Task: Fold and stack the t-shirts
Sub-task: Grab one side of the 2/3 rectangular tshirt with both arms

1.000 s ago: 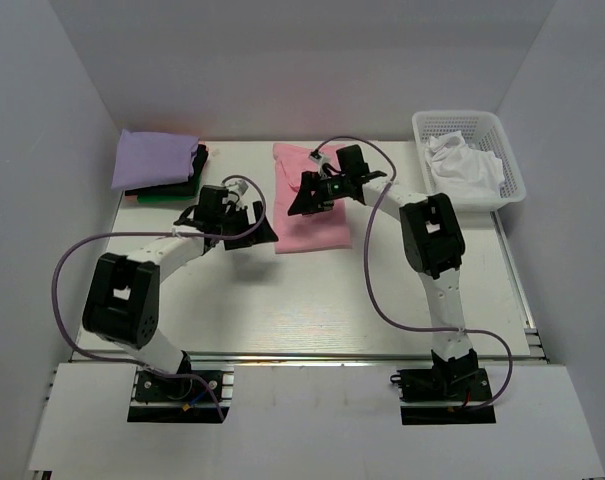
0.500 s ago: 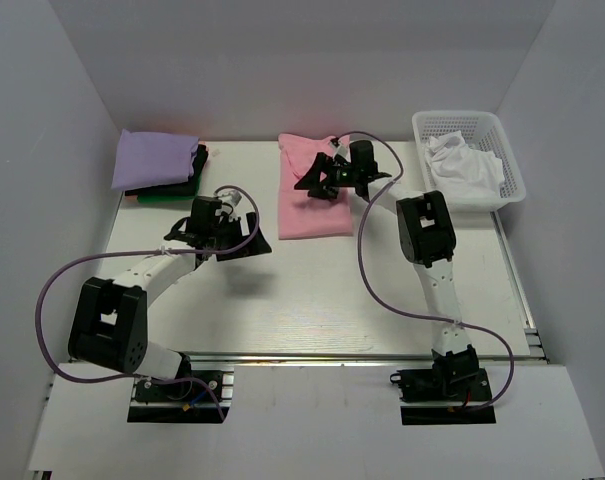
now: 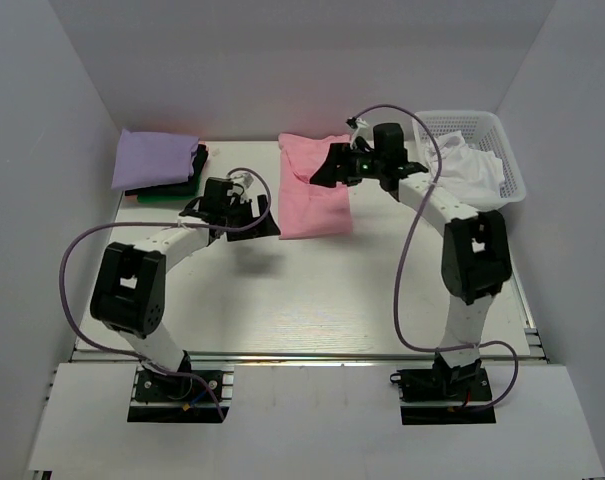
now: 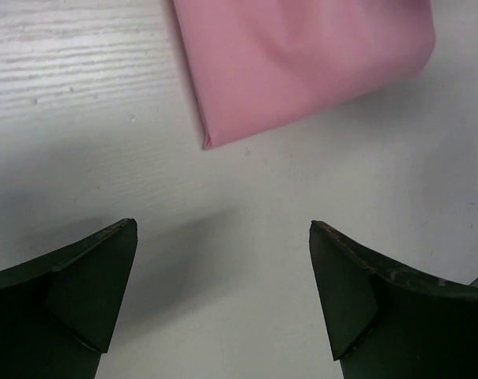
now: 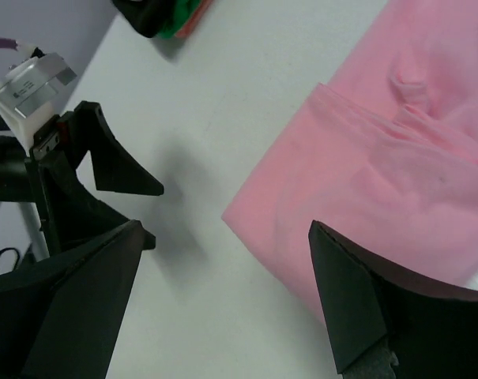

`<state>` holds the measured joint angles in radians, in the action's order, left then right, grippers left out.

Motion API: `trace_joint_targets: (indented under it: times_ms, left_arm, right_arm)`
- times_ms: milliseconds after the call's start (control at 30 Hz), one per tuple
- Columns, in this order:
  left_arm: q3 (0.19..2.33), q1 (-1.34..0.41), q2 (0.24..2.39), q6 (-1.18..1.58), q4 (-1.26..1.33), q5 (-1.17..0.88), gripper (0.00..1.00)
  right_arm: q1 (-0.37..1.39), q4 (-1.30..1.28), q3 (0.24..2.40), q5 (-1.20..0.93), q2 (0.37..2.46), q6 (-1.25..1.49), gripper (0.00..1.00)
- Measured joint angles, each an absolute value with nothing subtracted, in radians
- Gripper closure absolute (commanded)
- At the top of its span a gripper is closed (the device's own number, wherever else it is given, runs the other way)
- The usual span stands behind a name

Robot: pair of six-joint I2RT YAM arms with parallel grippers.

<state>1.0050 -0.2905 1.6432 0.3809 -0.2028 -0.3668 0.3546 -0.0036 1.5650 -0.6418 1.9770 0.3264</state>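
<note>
The folded pink t-shirt [image 3: 312,198] lies flat at the back middle of the table. It also shows in the left wrist view [image 4: 302,63] and the right wrist view [image 5: 397,174]. My left gripper [image 3: 263,226] is open and empty, just off the shirt's near left corner [image 4: 221,229]. My right gripper [image 3: 322,172] is open and empty, hovering over the shirt's right half. The lavender t-shirt [image 3: 154,160] tops a stack on black and green ones [image 3: 172,190] at the back left.
A white lattice basket [image 3: 510,190] holding white cloth [image 3: 464,165] stands at the back right. White walls close the back and both sides. Purple cables loop from both arms. The left gripper's fingers [image 5: 112,170] show in the right wrist view.
The right arm's elbow has swung out to the right and its gripper has drawn back over the pink shirt. The shirt has shifted slightly toward the back. The left gripper has hardly moved.
</note>
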Motion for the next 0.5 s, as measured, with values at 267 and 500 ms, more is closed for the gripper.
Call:
trace_joint_targets:
  times_ms: [267,500]
  left_arm:
    - [1.145,-0.343,1.844,0.376,-0.191,-0.323,0.00]
    - [1.181,-0.356,1.911,0.382,-0.175,-0.292,0.05]
  right_arm:
    - [0.318,-0.146,1.351,-0.408,1.897,0.250,0.10]
    - [0.285,-0.223,1.286,-0.381,1.958,0.260,0.10]
